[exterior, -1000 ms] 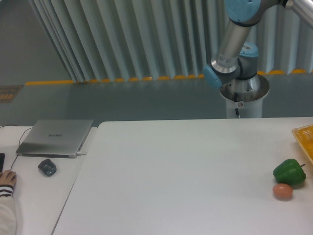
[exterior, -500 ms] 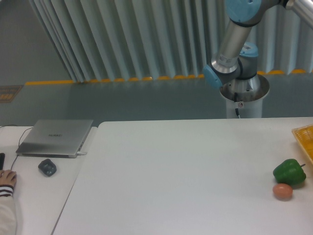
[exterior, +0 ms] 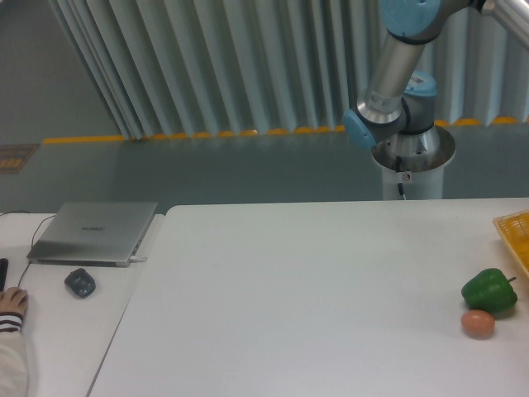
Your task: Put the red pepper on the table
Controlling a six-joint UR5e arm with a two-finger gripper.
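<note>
Red pepper not found anywhere in view — nothing red on the white table (exterior: 314,289), nothing red near the arm. Possibly in the yellow basket (exterior: 514,227) cut off at the right edge, or out beyond the picture; cannot tell which. Gripper itself out of view, so no telling whether wide, narrow or holding anything.

Noted on the table, far right: green pepper (exterior: 488,290) lying on its side, stem pointing right, and an orange-brown egg (exterior: 478,323) just in front of it, touching or nearly so. Both sit close to the basket, likely set down one by one from it, which would explain the cluster at that end. Rest of the tabletop bare white, smooth, rounded at the far-left corner.

Arm (exterior: 395,70) visible only as base, blue joints and a grey tube rising up and off the top right corner — reach directed toward the basket side, by judgement.

Adjoining desk at left: closed grey laptop (exterior: 94,231), small dark mouse (exterior: 80,283), a person's hand (exterior: 11,302) resting at the edge, well apart from the work area.

Task judged not yet done.
</note>
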